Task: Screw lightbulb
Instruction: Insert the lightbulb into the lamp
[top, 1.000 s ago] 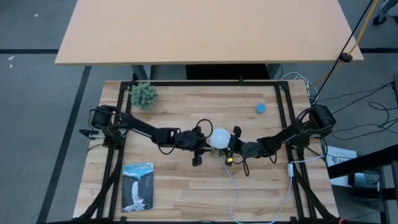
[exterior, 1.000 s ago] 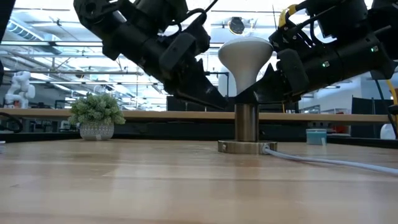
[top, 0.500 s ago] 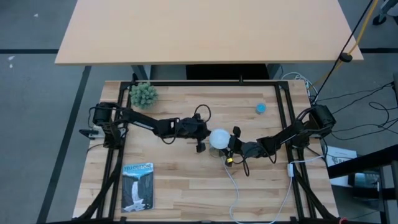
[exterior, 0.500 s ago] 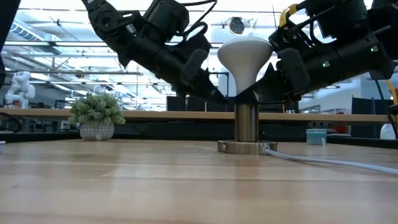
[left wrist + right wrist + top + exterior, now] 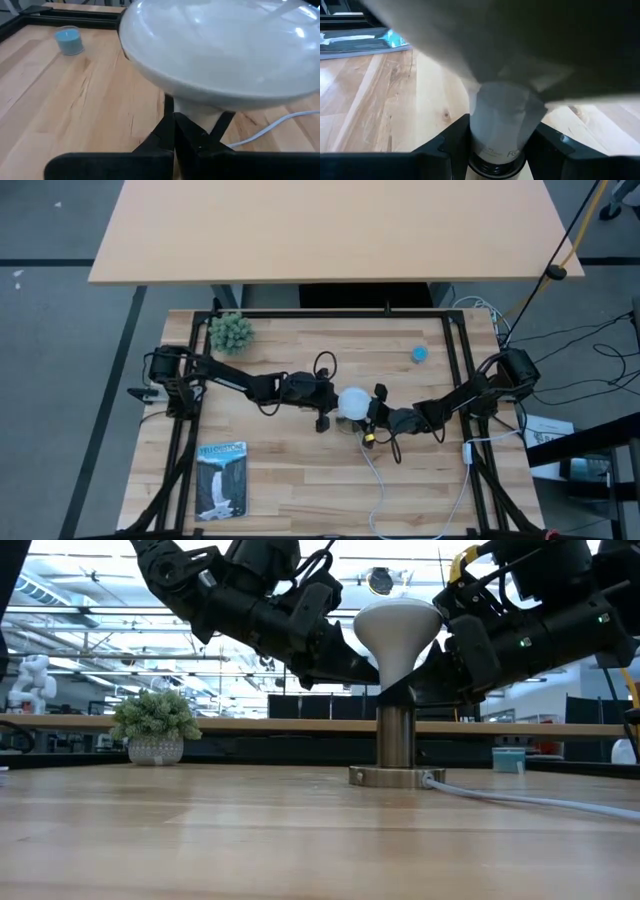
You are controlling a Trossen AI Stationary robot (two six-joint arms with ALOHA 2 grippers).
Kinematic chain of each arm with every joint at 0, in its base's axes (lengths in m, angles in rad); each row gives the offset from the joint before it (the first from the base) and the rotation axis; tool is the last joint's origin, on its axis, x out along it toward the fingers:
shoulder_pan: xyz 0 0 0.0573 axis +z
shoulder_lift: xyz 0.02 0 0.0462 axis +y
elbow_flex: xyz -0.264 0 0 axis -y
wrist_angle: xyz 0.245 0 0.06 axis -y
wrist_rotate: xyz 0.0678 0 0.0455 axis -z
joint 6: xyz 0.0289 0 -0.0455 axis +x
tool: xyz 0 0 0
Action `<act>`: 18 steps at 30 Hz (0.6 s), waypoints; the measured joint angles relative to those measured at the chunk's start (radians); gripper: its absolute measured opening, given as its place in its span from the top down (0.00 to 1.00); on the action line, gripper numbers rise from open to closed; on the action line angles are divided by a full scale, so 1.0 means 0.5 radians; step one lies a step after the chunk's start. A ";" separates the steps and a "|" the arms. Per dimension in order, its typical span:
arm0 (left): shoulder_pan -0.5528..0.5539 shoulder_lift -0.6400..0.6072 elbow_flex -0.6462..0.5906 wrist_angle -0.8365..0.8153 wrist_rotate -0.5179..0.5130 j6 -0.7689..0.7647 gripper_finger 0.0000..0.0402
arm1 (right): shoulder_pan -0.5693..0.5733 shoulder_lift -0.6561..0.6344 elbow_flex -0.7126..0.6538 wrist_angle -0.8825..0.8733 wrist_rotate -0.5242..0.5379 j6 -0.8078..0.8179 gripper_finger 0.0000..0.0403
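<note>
Frame centre: frosted white lightbulb (image 5: 397, 628) stands in a silvery cylindrical socket (image 5: 396, 746); right gripper (image 5: 497, 142) clamps its tapered neck, left gripper (image 5: 174, 142) closed beside it

A: Any way in to the lightbulb (image 5: 351, 402) at mid tabletop (image 5: 290, 470)?
B: Not from the sides. The left hand (image 5: 322, 408) crowds one flank, the right hand (image 5: 376, 411) the other, clamped low on its neck.
A: Elsewhere?
B: The near half is bare wood, apart from a booklet (image 5: 221, 478) and a white cord (image 5: 372, 480); a plant (image 5: 231, 332) and blue candle (image 5: 419, 354) sit at the far edge.
</note>
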State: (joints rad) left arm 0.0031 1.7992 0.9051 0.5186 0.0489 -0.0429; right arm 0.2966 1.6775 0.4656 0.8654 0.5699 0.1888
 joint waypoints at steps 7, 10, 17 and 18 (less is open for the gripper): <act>0.002 0.000 0.000 0.001 -0.001 -0.002 1.00 | -0.001 0.000 0.000 0.000 0.009 0.016 0.61; 0.002 0.000 0.000 0.001 -0.001 -0.002 1.00 | -0.001 0.000 0.000 0.001 0.010 -0.007 0.61; 0.002 0.000 0.000 0.001 -0.002 -0.003 1.00 | -0.001 0.000 -0.001 0.005 0.011 -0.071 0.61; 0.002 0.000 0.000 0.000 -0.002 -0.003 1.00 | -0.001 0.000 -0.001 0.005 0.011 -0.071 0.61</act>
State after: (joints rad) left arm 0.0040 1.7992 0.9051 0.5186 0.0478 -0.0444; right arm 0.2962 1.6775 0.4652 0.8677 0.5755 0.1535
